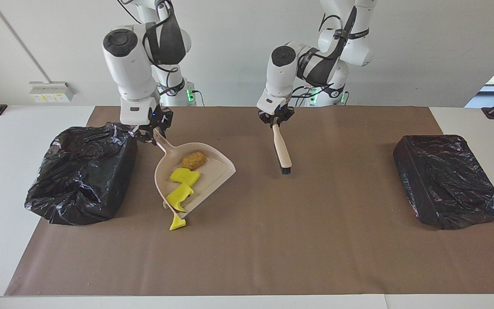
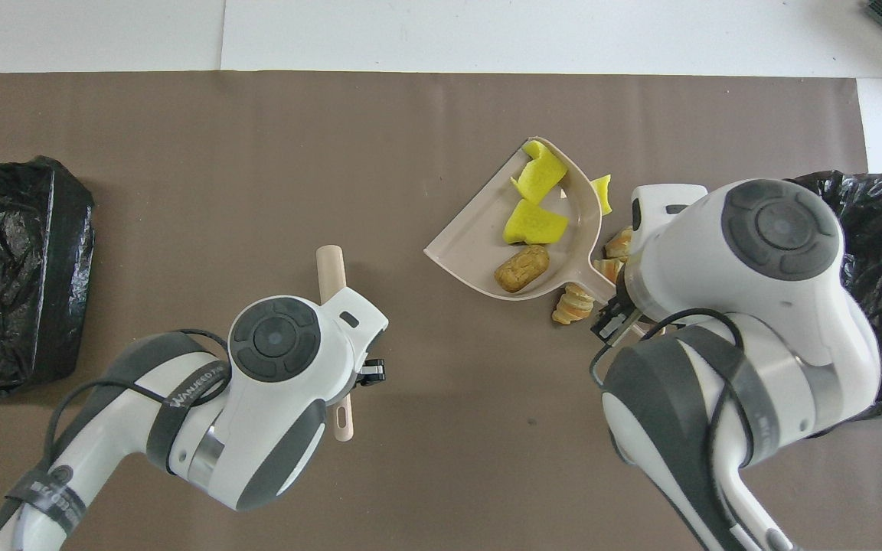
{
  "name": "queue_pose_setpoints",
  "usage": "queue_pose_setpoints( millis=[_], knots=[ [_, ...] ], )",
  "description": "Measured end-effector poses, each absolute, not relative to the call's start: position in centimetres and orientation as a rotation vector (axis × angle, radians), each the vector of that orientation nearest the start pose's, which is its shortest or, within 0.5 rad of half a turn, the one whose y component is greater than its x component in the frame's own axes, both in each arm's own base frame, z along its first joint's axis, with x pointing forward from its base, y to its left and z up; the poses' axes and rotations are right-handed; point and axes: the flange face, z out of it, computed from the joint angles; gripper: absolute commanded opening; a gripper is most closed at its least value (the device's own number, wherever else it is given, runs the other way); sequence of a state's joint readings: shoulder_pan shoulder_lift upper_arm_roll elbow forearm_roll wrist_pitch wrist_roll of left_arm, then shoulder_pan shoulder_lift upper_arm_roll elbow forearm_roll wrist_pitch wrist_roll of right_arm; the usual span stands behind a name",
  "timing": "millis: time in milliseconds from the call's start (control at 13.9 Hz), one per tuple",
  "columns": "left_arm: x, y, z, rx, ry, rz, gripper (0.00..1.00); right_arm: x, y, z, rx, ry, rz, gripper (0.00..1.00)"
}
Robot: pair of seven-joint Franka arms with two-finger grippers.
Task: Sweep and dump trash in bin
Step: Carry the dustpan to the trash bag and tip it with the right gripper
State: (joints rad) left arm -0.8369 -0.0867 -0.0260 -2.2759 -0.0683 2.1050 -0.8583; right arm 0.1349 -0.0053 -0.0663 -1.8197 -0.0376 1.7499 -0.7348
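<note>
Facing camera looked down across the worktop [image 1: 247,257] toward the arms; overhead camera looked steeply down. Both covered it.

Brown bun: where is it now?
In the pink dustpan held up by the right gripper, the brown bun lies near the handle, beside the open bin.

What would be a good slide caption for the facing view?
Right gripper carries the loaded pink dustpan toward the open bin; left gripper holds the brush.
</note>
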Motion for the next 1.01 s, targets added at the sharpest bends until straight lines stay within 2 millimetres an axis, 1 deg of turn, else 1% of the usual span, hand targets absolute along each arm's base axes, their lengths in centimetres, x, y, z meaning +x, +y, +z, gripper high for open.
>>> queue_pose_setpoints(
  millis=[144, 359, 503, 647, 791, 862, 1006],
  knots=[
    [27.9, -39.2, 37.8, -3.124, -0.007, 0.12, 0.0, 55.0, -3.4, 53.4, -2.837, -1.358, 0.135, 0.0],
    [23.1, -41.5, 36.5, -3.141, -0.004, 0.09, 0.0, 53.1, -13.4, 54.2, -2.743, -1.562, 0.18, 0.0],
    [21.1, -42.4, 36.3, -3.148, -0.007, 0.081, 0.0, 51.6, -18.1, 54.5, -2.714, -1.67, 0.258, 0.0],
    [19.7, -42.9, 36.0, -3.143, -0.005, 0.083, 0.0, 50.5, -21.8, 55.1, -2.701, -1.793, 0.367, 0.0],
    [19.6, -42.7, 35.7, -3.136, -0.01, 0.09, 0.0, 50.2, -24.0, 55.8, -2.672, -1.959, 0.468, 0.0],
    [19.8, -42.5, 35.4, -3.133, -0.022, 0.1, 0.0, 50.2, -24.7, 56.1, -2.647, -2.044, 0.539, 0.0],
    [19.8, -42.3, 34.8, -3.123, -0.037, 0.123, 0.0, 50.4, -25.3, 56.5, -2.585, -2.185, 0.678, 0.0]
  ],
)
